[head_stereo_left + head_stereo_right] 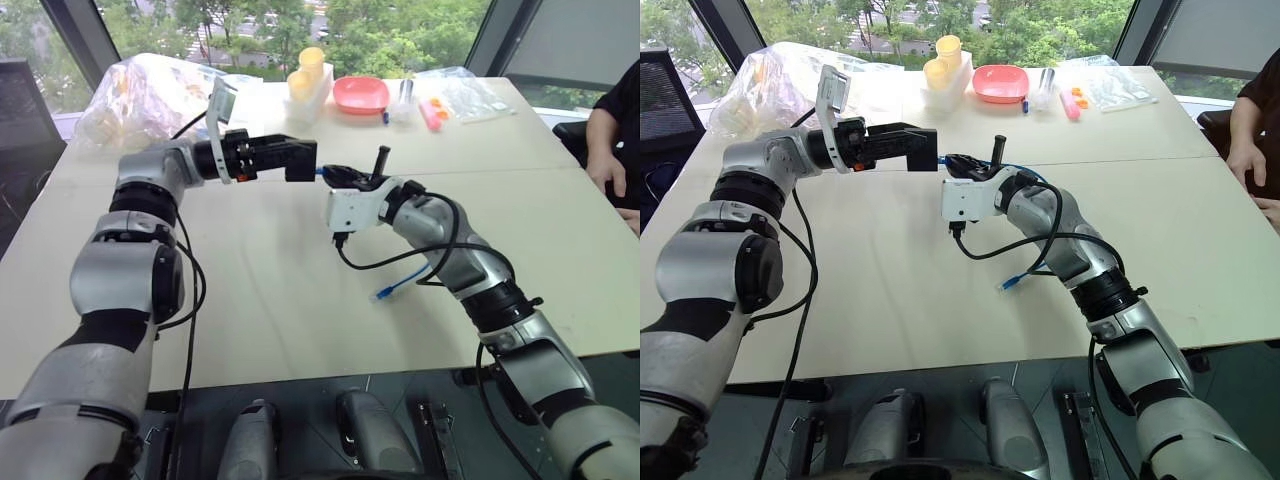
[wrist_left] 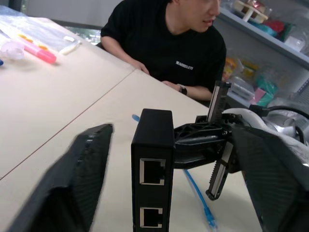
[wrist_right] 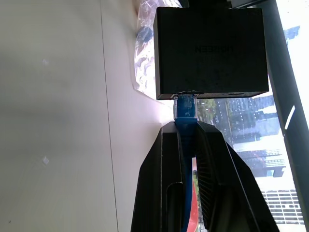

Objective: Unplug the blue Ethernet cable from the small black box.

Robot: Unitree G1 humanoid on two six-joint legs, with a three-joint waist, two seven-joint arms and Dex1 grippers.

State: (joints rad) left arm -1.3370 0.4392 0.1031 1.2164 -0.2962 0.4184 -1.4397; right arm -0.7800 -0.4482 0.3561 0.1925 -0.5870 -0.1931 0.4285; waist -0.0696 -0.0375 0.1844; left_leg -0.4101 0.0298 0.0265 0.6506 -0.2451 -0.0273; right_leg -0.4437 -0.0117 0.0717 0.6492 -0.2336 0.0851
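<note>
In the head views, the left gripper (image 1: 300,160) is keeping the small black box (image 1: 301,161) above the bench (image 1: 250,280), facing the right gripper (image 1: 335,175). In the left wrist view, its jaws are standing apart beside the box, contact perhaps blurred. In the right wrist view, the right jaws are clamping together on the blue Ethernet cable (image 3: 185,107), plugged into the box.

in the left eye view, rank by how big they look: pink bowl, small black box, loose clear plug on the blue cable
1. pink bowl, though it sits farther from the camera
2. small black box
3. loose clear plug of the blue cable, clearly smallest
</note>
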